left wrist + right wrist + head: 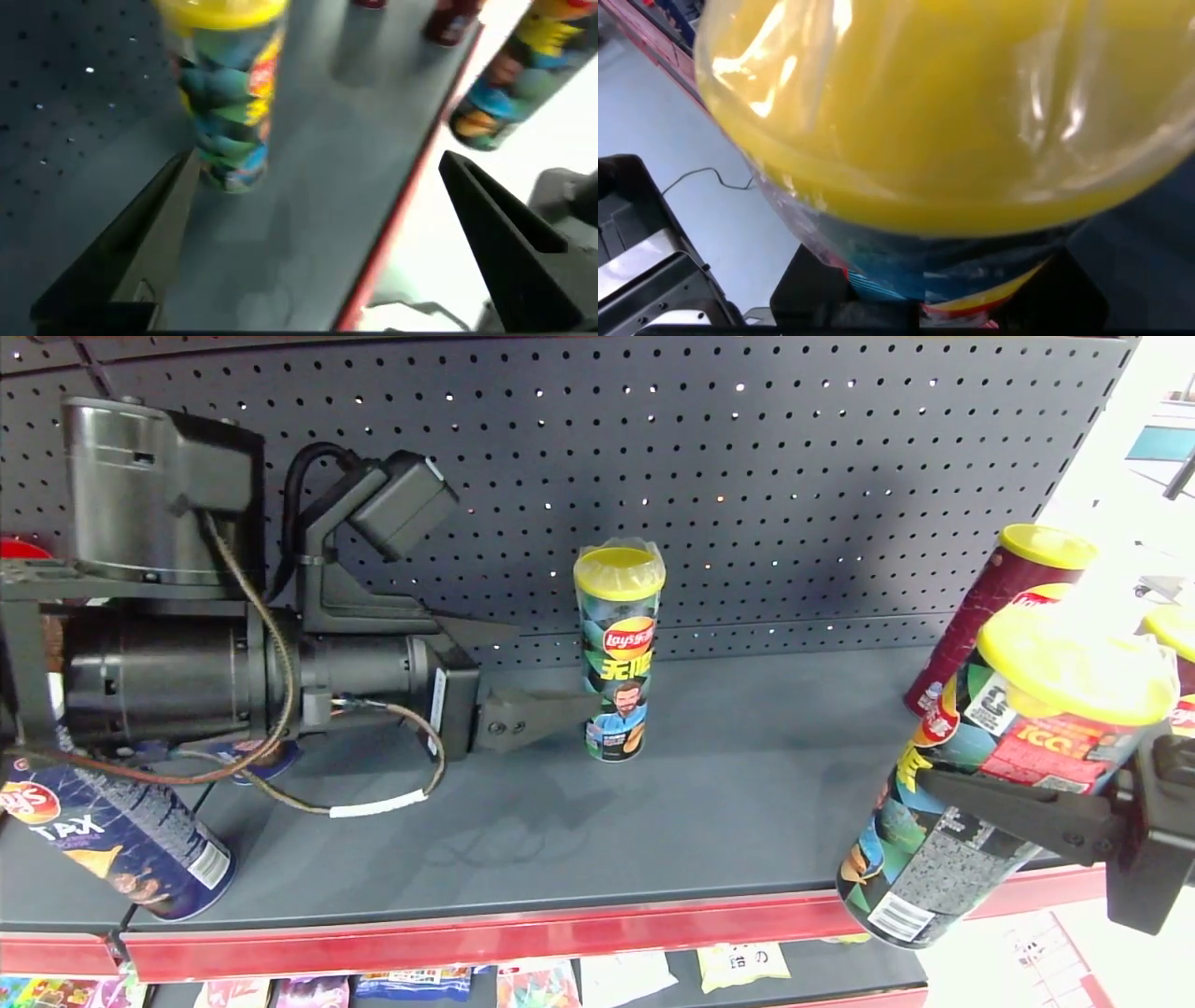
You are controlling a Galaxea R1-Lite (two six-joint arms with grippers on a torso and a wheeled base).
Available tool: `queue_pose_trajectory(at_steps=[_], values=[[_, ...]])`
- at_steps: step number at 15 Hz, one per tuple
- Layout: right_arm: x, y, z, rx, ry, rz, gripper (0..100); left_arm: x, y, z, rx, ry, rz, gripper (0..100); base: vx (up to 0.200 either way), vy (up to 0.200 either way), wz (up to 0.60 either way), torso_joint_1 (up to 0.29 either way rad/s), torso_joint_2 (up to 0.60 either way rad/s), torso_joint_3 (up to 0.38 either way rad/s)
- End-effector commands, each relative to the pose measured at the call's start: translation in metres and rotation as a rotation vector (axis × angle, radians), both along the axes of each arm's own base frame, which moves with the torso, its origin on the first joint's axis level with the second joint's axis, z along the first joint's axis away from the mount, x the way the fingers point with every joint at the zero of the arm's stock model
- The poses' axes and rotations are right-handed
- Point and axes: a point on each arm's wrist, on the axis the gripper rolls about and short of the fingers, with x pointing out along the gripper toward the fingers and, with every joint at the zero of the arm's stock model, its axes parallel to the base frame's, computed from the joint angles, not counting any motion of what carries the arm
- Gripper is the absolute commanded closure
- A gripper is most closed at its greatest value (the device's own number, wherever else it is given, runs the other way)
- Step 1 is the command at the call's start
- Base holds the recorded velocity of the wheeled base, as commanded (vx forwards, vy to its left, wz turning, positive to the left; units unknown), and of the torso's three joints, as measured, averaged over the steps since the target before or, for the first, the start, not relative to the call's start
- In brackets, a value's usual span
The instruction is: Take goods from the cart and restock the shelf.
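A tall chip can (618, 653) with a yellow lid stands upright mid-shelf on the grey shelf (728, 775). My left gripper (565, 717) is open just to its left at about mid-height, not holding it. In the left wrist view the can (226, 93) sits beyond the spread fingers (131, 247), close to one of them. My right gripper (962, 761) is shut on a second chip can (1013, 747), tilted, at the shelf's front right edge. Its yellow lid (952, 103) looms large in the right wrist view, and the can (509, 79) also appears in the left wrist view.
A dark red can (999, 597) stands at the shelf's right end with another yellow lid (1172, 625) beside it. A blue can (121, 831) leans at the front left. A pegboard backs the shelf, a red strip (467, 933) edges its front, and packets (420, 983) lie on the shelf below.
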Motion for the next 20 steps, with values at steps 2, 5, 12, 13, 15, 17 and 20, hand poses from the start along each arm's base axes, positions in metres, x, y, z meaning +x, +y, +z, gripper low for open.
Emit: queue_pose_trajectory(at_steps=[2, 5, 12, 13, 15, 17, 20], values=[[0.0, 0.0, 0.0, 0.001, 0.001, 0.001, 100, 0.032, 0.005, -0.01, 0.04, -0.034, 0.058, 0, 0.0, 0.0, 0.0, 0.0, 0.0, 0.0], [0.001, 0.001, -0.001, -0.001, 0.005, 0.001, 100, 0.041, -0.001, -0.015, 0.02, -0.039, 0.005, 0, 0.0, 0.0, 0.0, 0.0, 0.0, 0.0], [0.001, 0.0, -0.002, 0.022, 0.033, -0.008, 100, 0.084, -0.015, -0.022, -0.007, -0.131, -0.085, 0, 0.0, 0.0, 0.0, 0.0, 0.0, 0.0], [0.001, 0.0, -0.002, 0.022, 0.033, -0.008, 100, 0.089, -0.017, -0.02, -0.01, -0.14, -0.083, 0, 0.0, 0.0, 0.0, 0.0, 0.0, 0.0], [0.001, 0.0, -0.002, 0.022, 0.033, -0.008, 100, 0.096, -0.022, -0.023, -0.01, -0.141, -0.086, 0, 0.0, 0.0, 0.0, 0.0, 0.0, 0.0], [0.002, 0.001, -0.002, 0.02, 0.037, -0.008, 100, 0.096, -0.027, -0.024, -0.01, -0.139, -0.099, 0, 0.0, 0.0, 0.0, 0.0, 0.0, 0.0], [0.002, 0.001, -0.003, 0.019, 0.039, -0.008, 100, 0.103, -0.034, -0.029, 0.005, -0.154, -0.111, 0, 0.0, 0.0, 0.0, 0.0, 0.0, 0.0]])
